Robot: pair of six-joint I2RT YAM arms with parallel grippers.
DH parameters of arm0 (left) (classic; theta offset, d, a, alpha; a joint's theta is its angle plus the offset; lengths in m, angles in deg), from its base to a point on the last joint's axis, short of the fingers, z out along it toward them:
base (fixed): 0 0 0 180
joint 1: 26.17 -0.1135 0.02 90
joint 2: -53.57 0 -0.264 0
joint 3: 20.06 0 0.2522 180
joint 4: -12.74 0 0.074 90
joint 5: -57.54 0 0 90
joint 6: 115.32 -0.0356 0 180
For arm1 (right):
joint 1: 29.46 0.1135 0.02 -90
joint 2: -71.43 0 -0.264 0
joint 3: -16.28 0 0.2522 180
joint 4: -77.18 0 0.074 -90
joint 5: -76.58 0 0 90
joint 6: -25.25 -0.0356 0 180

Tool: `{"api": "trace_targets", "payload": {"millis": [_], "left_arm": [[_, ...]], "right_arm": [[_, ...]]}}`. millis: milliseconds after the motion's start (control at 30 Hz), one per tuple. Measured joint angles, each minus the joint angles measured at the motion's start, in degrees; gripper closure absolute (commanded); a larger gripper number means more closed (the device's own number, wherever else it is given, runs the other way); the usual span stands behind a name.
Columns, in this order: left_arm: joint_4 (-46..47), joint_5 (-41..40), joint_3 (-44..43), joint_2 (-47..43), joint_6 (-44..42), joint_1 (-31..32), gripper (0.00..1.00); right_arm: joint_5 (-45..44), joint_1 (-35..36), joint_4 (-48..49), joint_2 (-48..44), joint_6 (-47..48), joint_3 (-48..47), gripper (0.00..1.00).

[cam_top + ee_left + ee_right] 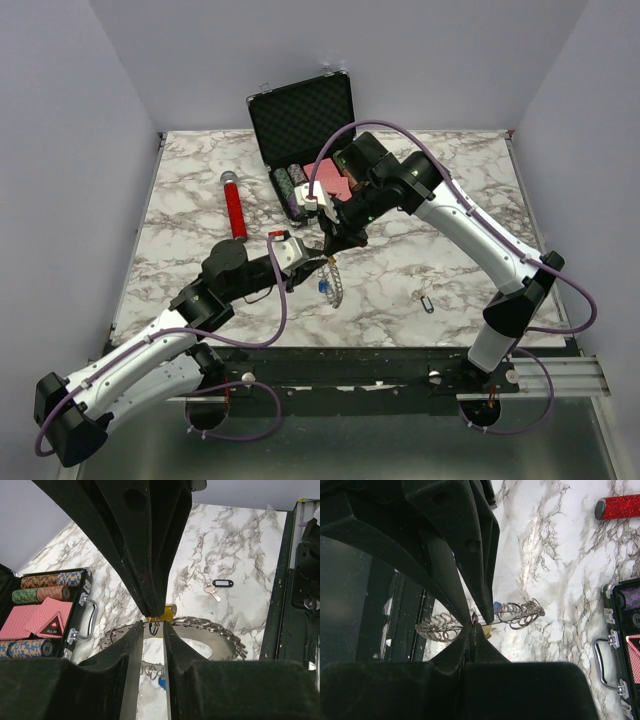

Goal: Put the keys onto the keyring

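Note:
The keyring (334, 282), a big silver ring fringed with small loops, hangs edge-on above the table's middle. My right gripper (328, 246) is shut on its top rim; in the right wrist view the pinch (472, 620) sits between two stretches of the keyring (520, 612). A yellow tag (167, 611) and a blue tag (323, 287) hang at the ring. My left gripper (308, 262) comes in from the left, jaws narrowly open. Its tips (153, 628) flank two small loops (154, 626) under the right fingertips, apart from them. A black-tagged key (427, 301) lies on the marble to the right.
An open black case (300, 120) with poker chips and red cards stands at the back, its handle (89, 617) toward the grippers. A red glitter cylinder (234, 205) lies left of it. The table's metal front rail (280, 605) runs just beyond the black-tagged key.

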Motion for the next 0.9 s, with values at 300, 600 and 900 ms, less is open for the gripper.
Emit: {"api": "trace_targets", "payload": {"millis": [300, 600, 900], "left_arm": [[1.57, 0.07, 0.00, -0.15, 0.94, 0.00, 0.99], [1.75, 0.00, 0.00, -0.07, 1.79, 0.00, 1.00], [1.97, -1.07, 3.61, -3.78, 5.33, -0.22, 1.00]], "right_arm": [[0.04, 0.00, -0.02, 0.00, 0.00, 0.00, 0.99], [0.15, 0.00, -0.09, 0.00, -0.50, 0.00, 0.77], [5.44, -2.56, 1.40, -0.13, -3.63, -1.27, 0.53]]}}
